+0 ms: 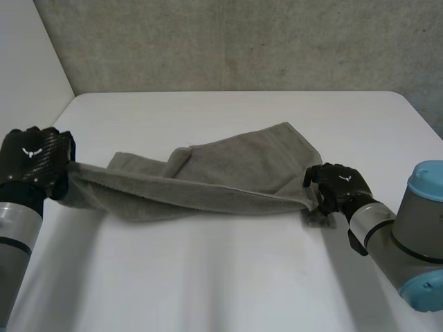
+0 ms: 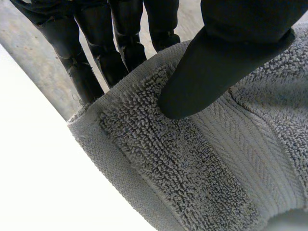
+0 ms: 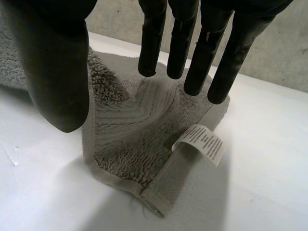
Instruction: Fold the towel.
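The grey towel (image 1: pixel 228 176) is stretching in a long band across the middle of the white table (image 1: pixel 208 277), with bare tabletop lying all round the towel. The left hand (image 1: pixel 36 160) is pinching the towel's left end between thumb and straight fingers. The right hand (image 1: pixel 338 187) is open at the towel's right corner.

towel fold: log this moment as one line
left hand: pinches one end of towel | right hand: open at other end, near label | towel: stretched between hands, rest bunched on table

The tag (image 3: pixel 201 144) on the towel (image 3: pixel 127 120) carries unreadable print.
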